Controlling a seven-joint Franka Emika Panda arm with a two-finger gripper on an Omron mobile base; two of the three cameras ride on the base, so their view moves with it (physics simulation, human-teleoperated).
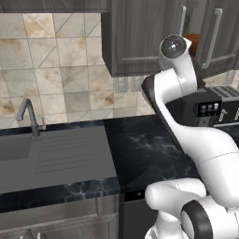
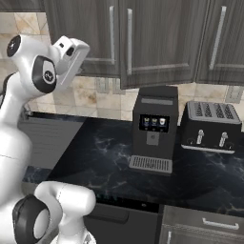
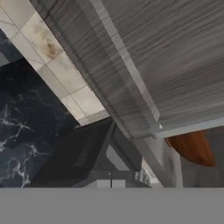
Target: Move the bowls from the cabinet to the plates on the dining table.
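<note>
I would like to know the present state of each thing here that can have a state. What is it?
cabinet: one door ajar
brown bowl: inside the cabinet, seen through the gap, not held
gripper: jaws shut, near the cabinet doors
faucet: off, no water running
coffee machine: display lit, no cup on its tray
toaster: slots empty

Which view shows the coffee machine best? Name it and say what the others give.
The right base view: the coffee machine stands whole and front-on on the counter, beside the toaster. In the left base view the arm covers most of it; the hand view gives its dark top from above.
</note>
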